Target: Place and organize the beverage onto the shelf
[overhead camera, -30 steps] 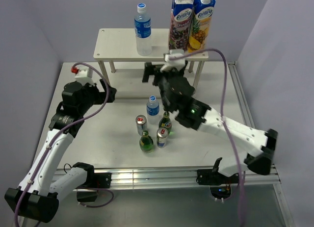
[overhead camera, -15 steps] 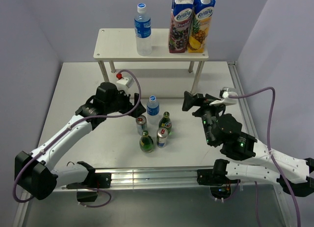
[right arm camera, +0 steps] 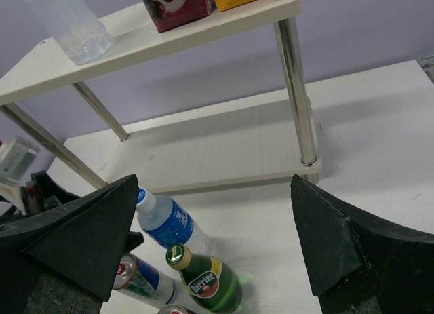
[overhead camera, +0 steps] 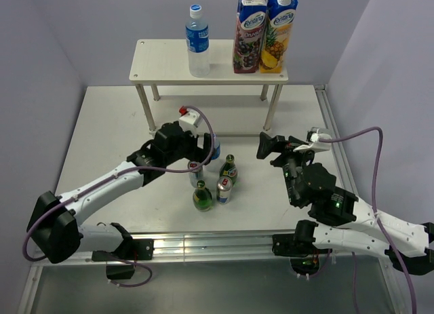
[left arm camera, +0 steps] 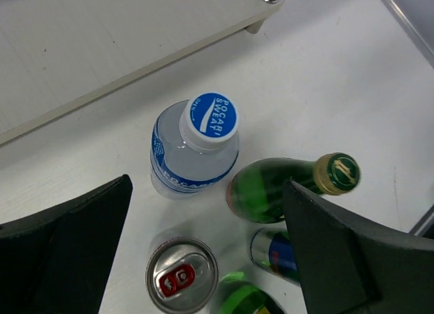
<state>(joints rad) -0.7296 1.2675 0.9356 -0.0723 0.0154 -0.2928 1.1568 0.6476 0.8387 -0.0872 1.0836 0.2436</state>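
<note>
The shelf (overhead camera: pixel 157 62) stands at the back with a tall water bottle (overhead camera: pixel 197 44) and two juice cartons (overhead camera: pixel 263 33) on its top board. Several drinks stand in a cluster on the table: a small blue-capped water bottle (left arm camera: pixel 196 146), a green Perrier bottle (right arm camera: pixel 207 279), a second green bottle (overhead camera: pixel 202 198) and two cans (overhead camera: pixel 224 189). My left gripper (overhead camera: pixel 201 148) hovers open over the cluster, and in its wrist view the left gripper (left arm camera: pixel 207 192) straddles the small bottle and a red-tabbed can (left arm camera: pixel 181 278), touching neither. My right gripper (overhead camera: pixel 268 146) is open and empty to the right, facing the shelf.
The shelf's lower board (right arm camera: pixel 224 148) holds nothing in the part that shows. Purple walls close in the table at the back and sides. A metal rail (overhead camera: pixel 217 246) runs along the near edge. The right arm's cable (overhead camera: pixel 352 132) arches over the table's right side.
The left arm has swung right and forward until its gripper hangs over the drink cluster. The right arm drew back from the shelf's top board to the table's right side, empty.
</note>
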